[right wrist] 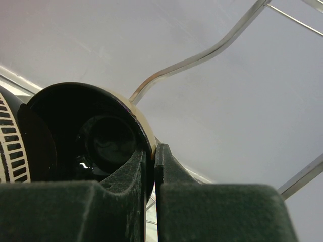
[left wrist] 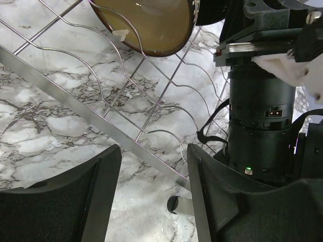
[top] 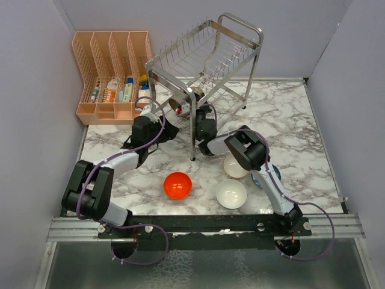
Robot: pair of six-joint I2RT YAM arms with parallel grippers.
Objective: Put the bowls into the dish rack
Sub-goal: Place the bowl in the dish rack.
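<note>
The steel dish rack (top: 204, 54) stands at the back centre. My right gripper (top: 191, 108) reaches under its upper tier. In the right wrist view my right gripper (right wrist: 154, 151) is shut on the rim of the bowl (right wrist: 75, 136) which is dark inside and cream outside, with a rack wire (right wrist: 202, 53) above it. That bowl (left wrist: 146, 25) lies tilted over the lower wires (left wrist: 151, 111) in the left wrist view. My left gripper (left wrist: 154, 201) is open and empty, low at the rack's front bar. The red bowl (top: 178, 185), white bowl (top: 231, 194) and beige-pink bowl (top: 233, 167) sit on the table. The blue-patterned bowl (top: 268, 179) is partly hidden by my right arm.
A peach slotted organiser (top: 111, 72) with bottles stands at the back left. The rack's front leg (top: 192, 138) stands between my two arms. My right arm's wrist (left wrist: 262, 116) is close to my left gripper's right finger. Grey walls enclose the marble table (top: 301, 138).
</note>
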